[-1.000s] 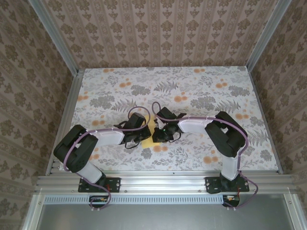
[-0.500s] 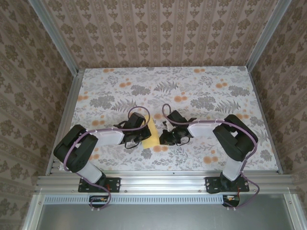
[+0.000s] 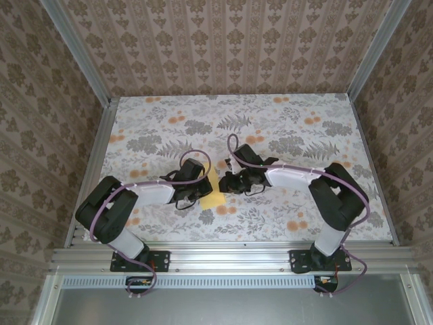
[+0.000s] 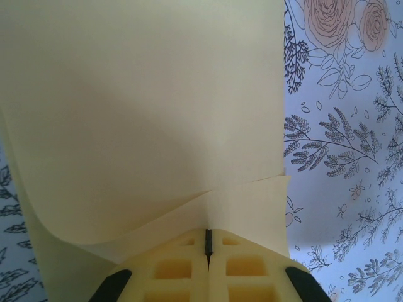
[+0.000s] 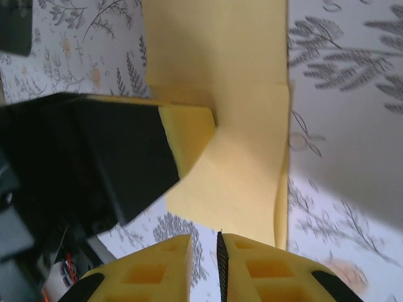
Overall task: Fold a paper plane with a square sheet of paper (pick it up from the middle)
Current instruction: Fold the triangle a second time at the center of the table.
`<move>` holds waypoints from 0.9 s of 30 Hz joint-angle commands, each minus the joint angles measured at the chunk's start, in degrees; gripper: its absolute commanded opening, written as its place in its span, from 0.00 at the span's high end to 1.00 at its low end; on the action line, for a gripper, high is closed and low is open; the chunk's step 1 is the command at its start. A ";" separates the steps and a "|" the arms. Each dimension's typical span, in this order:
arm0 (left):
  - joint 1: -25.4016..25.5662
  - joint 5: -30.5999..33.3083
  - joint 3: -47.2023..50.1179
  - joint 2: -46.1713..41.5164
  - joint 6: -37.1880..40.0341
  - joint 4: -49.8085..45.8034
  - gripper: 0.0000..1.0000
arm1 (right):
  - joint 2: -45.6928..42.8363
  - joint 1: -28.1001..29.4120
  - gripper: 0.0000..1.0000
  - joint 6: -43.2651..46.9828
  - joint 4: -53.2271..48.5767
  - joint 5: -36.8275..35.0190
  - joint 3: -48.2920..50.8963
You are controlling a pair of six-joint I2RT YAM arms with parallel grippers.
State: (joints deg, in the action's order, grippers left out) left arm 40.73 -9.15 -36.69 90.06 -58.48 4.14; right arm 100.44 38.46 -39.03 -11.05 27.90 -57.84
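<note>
The square sheet of paper (image 3: 214,196) is pale yellow and lies folded over between the two grippers at the table's middle. My left gripper (image 3: 201,189) is shut on its near edge; in the left wrist view the fingers (image 4: 170,267) pinch the paper (image 4: 145,113), whose layers curl upward. My right gripper (image 3: 227,183) sits just right of the sheet, jaws slightly apart with only tablecloth in the gap (image 5: 206,242). The paper (image 5: 245,163) lies just beyond its tips. It is a folded sheet here, not a pointed paper plane.
The flowered tablecloth (image 3: 270,122) covers the table, with patterned walls and aluminium posts on three sides. In the right wrist view the left gripper's black body and yellow finger (image 5: 186,135) stand close on the left. The arms' bases sit at the near rail (image 3: 223,257).
The right gripper has come off the paper, drawn a little right, then shifted up beside it, its jaws parting slightly. More of the yellow sheet shows. The left gripper has kept its hold.
</note>
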 commanded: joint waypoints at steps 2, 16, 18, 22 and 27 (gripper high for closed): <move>-0.62 0.36 0.84 1.04 1.26 -3.07 0.93 | 4.51 0.45 0.81 1.14 -2.05 1.71 -1.66; -0.60 -1.11 0.72 -4.61 2.32 -1.69 0.86 | 8.66 0.32 0.85 0.13 0.23 2.25 2.18; -0.64 -2.25 1.38 -6.74 2.23 -0.08 0.83 | 8.74 0.35 0.87 -0.94 0.99 2.26 2.83; -0.25 -4.27 3.64 -9.19 0.20 4.26 0.81 | 9.07 0.48 0.90 -2.99 1.99 1.57 3.53; 1.43 -4.12 5.21 -8.36 -1.87 6.00 0.83 | 9.69 0.64 0.95 -5.00 1.85 0.55 3.79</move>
State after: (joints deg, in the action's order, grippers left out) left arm 41.17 -12.25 -32.99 81.36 -58.59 8.10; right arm 107.28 38.63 -41.89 -7.22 30.70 -55.75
